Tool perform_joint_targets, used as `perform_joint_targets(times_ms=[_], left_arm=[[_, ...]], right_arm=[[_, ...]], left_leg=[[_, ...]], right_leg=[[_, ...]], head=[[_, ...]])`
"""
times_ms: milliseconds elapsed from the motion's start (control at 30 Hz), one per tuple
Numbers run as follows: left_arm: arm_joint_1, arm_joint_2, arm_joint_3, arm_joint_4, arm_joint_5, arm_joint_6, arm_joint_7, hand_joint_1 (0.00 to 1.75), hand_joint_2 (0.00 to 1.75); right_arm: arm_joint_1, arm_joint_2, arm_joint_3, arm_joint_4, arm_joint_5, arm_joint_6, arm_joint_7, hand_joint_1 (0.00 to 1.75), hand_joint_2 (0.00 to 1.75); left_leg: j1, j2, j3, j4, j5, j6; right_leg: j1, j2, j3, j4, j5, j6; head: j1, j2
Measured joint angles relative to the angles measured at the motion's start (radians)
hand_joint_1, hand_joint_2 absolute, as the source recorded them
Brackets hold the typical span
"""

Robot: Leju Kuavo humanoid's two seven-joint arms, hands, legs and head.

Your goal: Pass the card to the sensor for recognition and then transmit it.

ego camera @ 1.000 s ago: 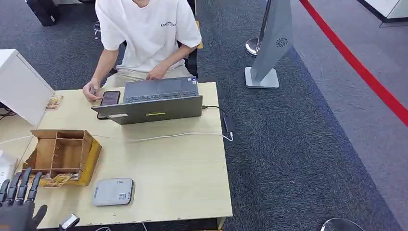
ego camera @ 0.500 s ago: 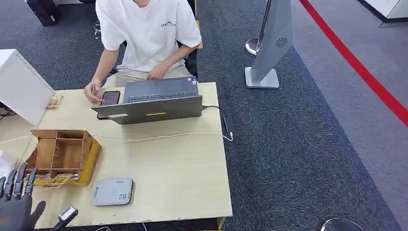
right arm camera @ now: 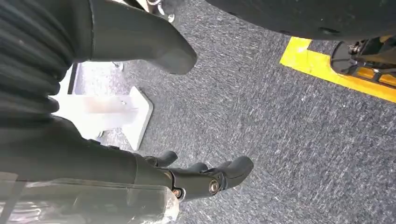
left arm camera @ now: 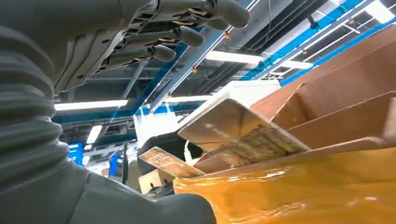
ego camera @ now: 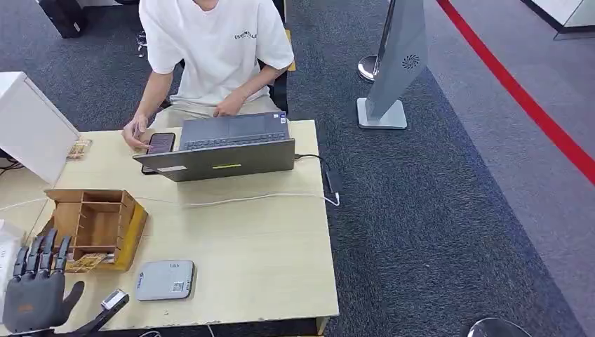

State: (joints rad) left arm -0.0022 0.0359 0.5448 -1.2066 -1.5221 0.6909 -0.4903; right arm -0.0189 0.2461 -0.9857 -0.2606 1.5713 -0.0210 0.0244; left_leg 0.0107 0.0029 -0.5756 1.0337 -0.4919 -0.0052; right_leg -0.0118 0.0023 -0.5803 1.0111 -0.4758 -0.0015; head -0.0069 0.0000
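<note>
A wooden card box (ego camera: 97, 223) stands at the table's left, with patterned cards (ego camera: 87, 262) lying at its near foot. The grey flat sensor (ego camera: 165, 279) lies just to the right of them, near the front edge. My left hand (ego camera: 38, 289) hovers at the near left corner, close to the box, fingers spread and holding nothing. In the left wrist view its fingers (left arm camera: 180, 35) stretch above the cards (left arm camera: 254, 140) and the box's yellow wall (left arm camera: 303, 191). My right hand (right arm camera: 93, 163) hangs over grey carpet, fingers apart and holding nothing.
A person in a white shirt (ego camera: 214, 42) sits at the far side behind an open laptop (ego camera: 224, 151), touching a phone (ego camera: 160, 143). A white cable (ego camera: 245, 199) crosses the table. A white box (ego camera: 28, 126) stands at the far left, with more cards (ego camera: 78, 149) beside it.
My left hand edged up and slightly left, then rose further and shifted right, closer to the card box. The wrist part below it moved right too. Everything on the table stayed put.
</note>
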Motion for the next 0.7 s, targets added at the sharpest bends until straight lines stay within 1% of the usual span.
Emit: perform_joint_targets(times_ms=[67, 267, 367, 633, 667, 700], left_arm=[[0.000, 0.003, -0.015, 0.000, 0.003, 0.000, 0.011, 0.00, 1.75], [0.000, 0.008, -0.040, 0.000, 0.008, 0.000, 0.012, 0.00, 1.75], [0.000, 0.014, -0.052, 0.000, 0.013, 0.000, 0.026, 0.00, 1.75], [0.000, 0.019, -0.061, 0.000, 0.015, 0.000, 0.029, 0.00, 1.75], [0.000, 0.020, -0.061, 0.000, 0.016, 0.000, 0.029, 0.82, 1.75], [0.000, 0.020, -0.061, 0.000, 0.019, 0.000, 0.029, 1.75, 1.75]], right_arm=[[0.000, 0.000, 0.000, 0.000, 0.000, 0.000, 0.001, 0.00, 1.75], [-0.003, 0.000, 0.000, 0.002, 0.000, 0.000, 0.003, 0.00, 1.75], [-0.003, 0.000, 0.000, 0.003, 0.000, -0.001, 0.003, 0.00, 1.75], [-0.003, 0.000, 0.000, 0.004, 0.000, -0.001, 0.003, 0.00, 1.75], [-0.003, 0.000, 0.000, 0.004, 0.000, -0.001, 0.003, 0.00, 1.75], [-0.003, 0.000, 0.000, 0.004, 0.000, -0.001, 0.003, 0.00, 1.75]], left_leg=[[0.000, 0.000, 0.000, 0.000, 0.000, 0.000], [0.000, 0.000, 0.000, 0.000, 0.000, 0.000], [0.000, 0.000, 0.000, 0.000, 0.000, 0.000], [0.000, 0.000, 0.000, 0.000, 0.000, 0.000], [0.000, 0.000, 0.000, 0.000, 0.000, 0.000], [0.000, 0.000, 0.000, 0.000, 0.000, 0.000]], right_leg=[[0.000, 0.000, 0.000, 0.000, 0.000, 0.000], [0.000, 0.000, 0.000, 0.000, 0.000, 0.000], [0.000, 0.000, 0.000, 0.000, 0.000, 0.000], [0.000, 0.000, 0.000, 0.000, 0.000, 0.000], [0.000, 0.000, 0.000, 0.000, 0.000, 0.000], [0.000, 0.000, 0.000, 0.000, 0.000, 0.000]], head=[[0.000, 0.000], [0.000, 0.000], [0.000, 0.000], [0.000, 0.000], [0.000, 0.000], [0.000, 0.000]])
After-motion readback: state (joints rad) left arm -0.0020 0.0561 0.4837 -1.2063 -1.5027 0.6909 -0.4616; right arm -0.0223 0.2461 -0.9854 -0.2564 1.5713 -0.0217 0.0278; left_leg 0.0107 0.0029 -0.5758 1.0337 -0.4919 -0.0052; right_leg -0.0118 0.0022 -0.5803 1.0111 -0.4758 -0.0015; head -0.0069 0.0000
